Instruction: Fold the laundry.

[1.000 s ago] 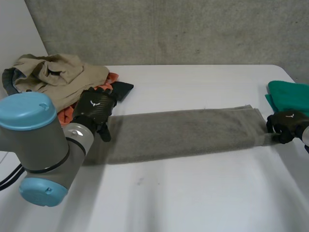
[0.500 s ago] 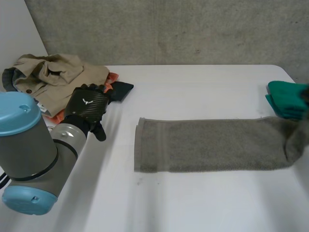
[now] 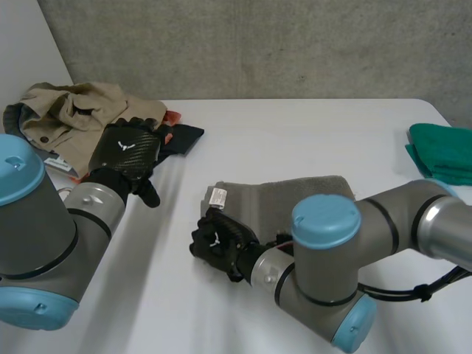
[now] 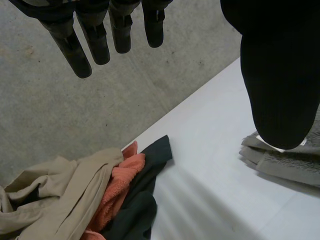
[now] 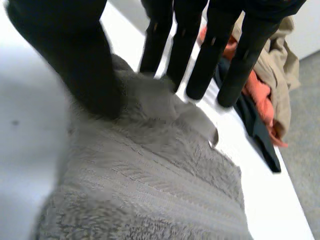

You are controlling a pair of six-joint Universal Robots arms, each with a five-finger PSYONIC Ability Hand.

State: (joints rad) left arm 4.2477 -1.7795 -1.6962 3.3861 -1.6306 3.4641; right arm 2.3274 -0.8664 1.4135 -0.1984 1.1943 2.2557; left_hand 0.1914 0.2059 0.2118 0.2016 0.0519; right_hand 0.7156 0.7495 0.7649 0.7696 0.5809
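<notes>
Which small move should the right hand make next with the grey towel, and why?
Probably lower the right hand and let go: it pinches the grey towel between thumb and fingers, the towel lies doubled over, and the held end is by the end with the white label. The left hand hovers open, apart.

Left arm [image 3: 44, 221] raised by the table's [image 3: 295, 133] left edge; left hand [image 3: 125, 155] above the far-left part, fingers [image 4: 95, 40] straight, thumb apart, nothing held. Right arm [image 3: 383, 221] bent low, reaching from the right edge across toward the middle. Right hand [image 3: 220, 243] palm down near mid-table, straight fingers and thumb pinching a ridge of the towel [image 5: 150, 190].
</notes>
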